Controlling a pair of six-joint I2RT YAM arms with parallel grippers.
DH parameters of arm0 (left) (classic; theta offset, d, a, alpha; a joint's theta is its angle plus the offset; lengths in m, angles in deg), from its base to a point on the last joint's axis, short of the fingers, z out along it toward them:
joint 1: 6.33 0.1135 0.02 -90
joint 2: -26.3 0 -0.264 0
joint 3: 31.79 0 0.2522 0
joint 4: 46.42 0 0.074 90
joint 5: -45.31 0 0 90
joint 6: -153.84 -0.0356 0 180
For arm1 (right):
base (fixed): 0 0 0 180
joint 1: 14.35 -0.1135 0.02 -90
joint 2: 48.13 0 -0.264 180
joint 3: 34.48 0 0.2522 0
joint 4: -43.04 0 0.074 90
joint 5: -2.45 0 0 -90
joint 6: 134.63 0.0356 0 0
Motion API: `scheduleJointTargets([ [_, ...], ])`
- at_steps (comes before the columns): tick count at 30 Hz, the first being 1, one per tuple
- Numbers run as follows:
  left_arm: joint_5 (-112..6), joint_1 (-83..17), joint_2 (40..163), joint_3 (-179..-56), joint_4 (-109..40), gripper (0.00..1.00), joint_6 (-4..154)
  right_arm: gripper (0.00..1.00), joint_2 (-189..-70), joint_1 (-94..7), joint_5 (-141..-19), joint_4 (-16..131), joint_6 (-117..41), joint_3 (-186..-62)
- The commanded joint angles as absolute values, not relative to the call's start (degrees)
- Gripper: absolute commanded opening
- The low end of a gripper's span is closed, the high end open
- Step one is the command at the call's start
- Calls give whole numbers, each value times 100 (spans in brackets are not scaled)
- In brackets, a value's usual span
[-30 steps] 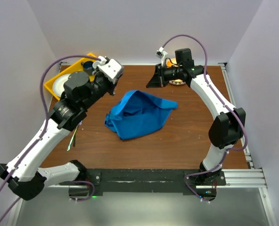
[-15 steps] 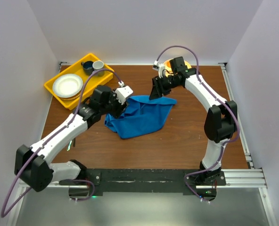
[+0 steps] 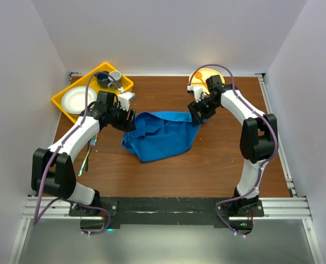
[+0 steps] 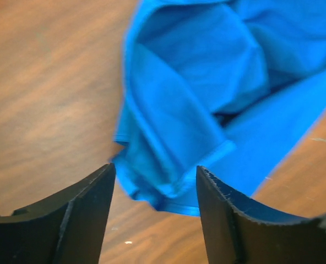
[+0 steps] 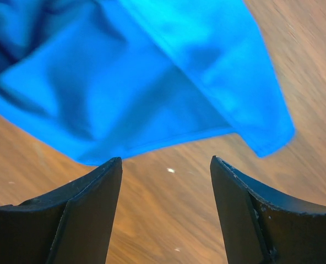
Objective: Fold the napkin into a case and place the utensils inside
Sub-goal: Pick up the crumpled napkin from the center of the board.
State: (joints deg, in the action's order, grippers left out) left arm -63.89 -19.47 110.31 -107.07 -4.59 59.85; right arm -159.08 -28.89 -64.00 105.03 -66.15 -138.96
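Although bunched and creased, the bright blue soft cloth napkin [image 3: 162, 136] lies mid-table on the brown wooden table [image 3: 218, 159]. I see the left gripper [image 4: 155, 168] at its 10 o'clock corner and the right gripper [image 5: 166, 159] at 2 o'clock, both spread, grasping nothing.

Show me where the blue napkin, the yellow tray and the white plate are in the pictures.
blue napkin [image 3: 160, 137]: top view, middle of the crumpled cloth.
yellow tray [image 3: 63, 93]: top view, its left rim.
white plate [image 3: 76, 100]: top view, centre of the plate.
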Motion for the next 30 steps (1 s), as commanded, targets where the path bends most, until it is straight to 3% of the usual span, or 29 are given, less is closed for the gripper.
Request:
scheduleJointTargets([
  [1,-7299,-1986,11076,-10884,-383,61,6313,69,-16054,-2613,-6593,10681,-7021,-14087],
  [8,-7036,-1986,11586,-11068,-226,53,6779,69,-16133,-2402,-6576,10795,-7143,-14114],
  [16,-6605,-1977,11665,-11191,-182,53,6929,75,-15704,-2296,-6277,10559,-7346,-13799],
  [20,-6552,-1977,11701,-11130,-120,53,6964,80,-15308,-2252,-6137,9814,-7240,-13438],
  [24,-6526,-1977,11709,-11095,-146,54,7016,98,-14929,-2235,-5917,9258,-7302,-13069],
  [30,-7175,-1977,11867,-10937,-295,52,7122,98,-14414,-2095,-5461,8488,-7181,-12737],
])
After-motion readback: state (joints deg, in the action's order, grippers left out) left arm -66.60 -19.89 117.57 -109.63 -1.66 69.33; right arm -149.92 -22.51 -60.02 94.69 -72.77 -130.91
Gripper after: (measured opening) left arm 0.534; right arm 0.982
